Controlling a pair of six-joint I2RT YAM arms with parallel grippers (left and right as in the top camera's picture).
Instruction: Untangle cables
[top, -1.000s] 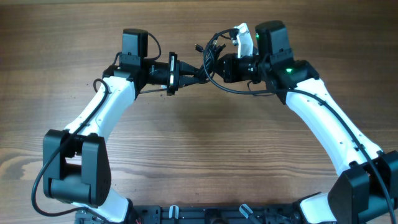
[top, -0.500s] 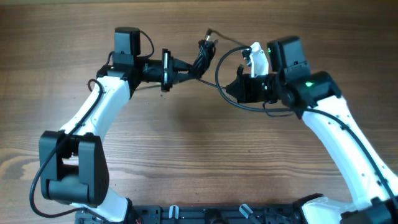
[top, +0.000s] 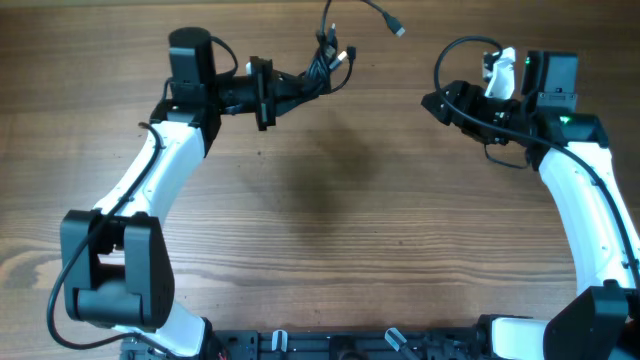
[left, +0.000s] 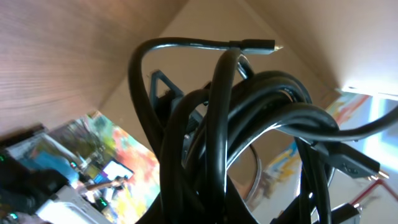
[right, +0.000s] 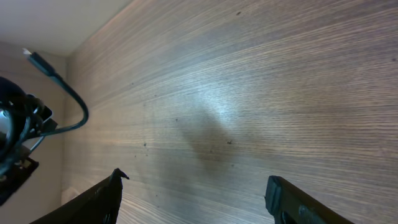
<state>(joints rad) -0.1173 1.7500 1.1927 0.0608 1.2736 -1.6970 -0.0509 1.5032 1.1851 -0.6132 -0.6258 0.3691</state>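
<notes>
Over the wooden worktop (top: 330, 210), upper centre, my left pincer (top: 300, 83) clamps the cable bundle (top: 326, 64) aloft for untangling; my right pincer (right: 196, 180) gapes empty.

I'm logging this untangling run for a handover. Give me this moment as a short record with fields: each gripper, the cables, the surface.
left gripper: shut on the knotted bundle of thin black cables
right gripper: open, nothing between its fingers, well apart from the bundle
loose end: one black cord with a small plug arcs out of the bundle toward the right arm's side
surface: brown wooden table
task state: bundle looks tangled, not yet separated
</notes>
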